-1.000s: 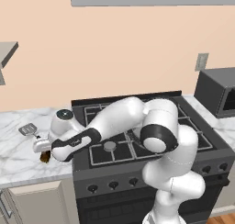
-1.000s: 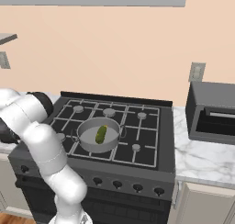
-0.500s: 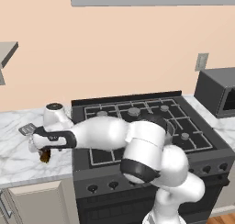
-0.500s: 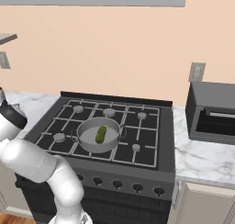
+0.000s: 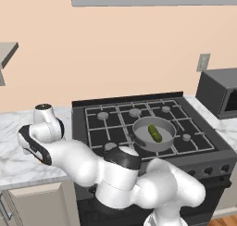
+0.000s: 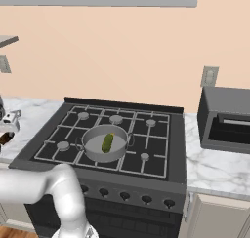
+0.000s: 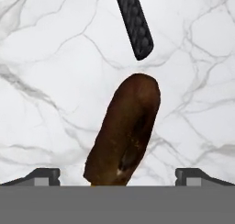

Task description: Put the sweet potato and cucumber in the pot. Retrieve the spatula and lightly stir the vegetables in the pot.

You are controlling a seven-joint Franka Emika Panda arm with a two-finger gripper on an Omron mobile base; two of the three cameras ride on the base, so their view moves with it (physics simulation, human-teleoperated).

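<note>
In the hand view the dark brown sweet potato (image 7: 126,131) lies on white marble, its near end between my two finger tips. My gripper (image 7: 118,176) is open and just above it, touching nothing. The spatula shows here as the end of its black handle (image 7: 134,21), just beyond the sweet potato's far end. The grey pot (image 5: 155,136) (image 6: 106,143) sits on the stove's middle front burner. The green cucumber (image 5: 154,133) (image 6: 107,143) lies inside it. In the left base view my arm reaches far left over the counter and hides the sweet potato.
The black gas stove (image 5: 139,123) (image 6: 146,134) stands between two marble counters (image 5: 14,165) (image 6: 215,159). A dark microwave (image 5: 220,97) (image 6: 227,120) sits on the right counter. A range hood hangs above the stove.
The arm has swung further left and down in front of the stove. The hand has lowered over the sweet potato, so arm and hand now cover it and the spatula in the left base view.
</note>
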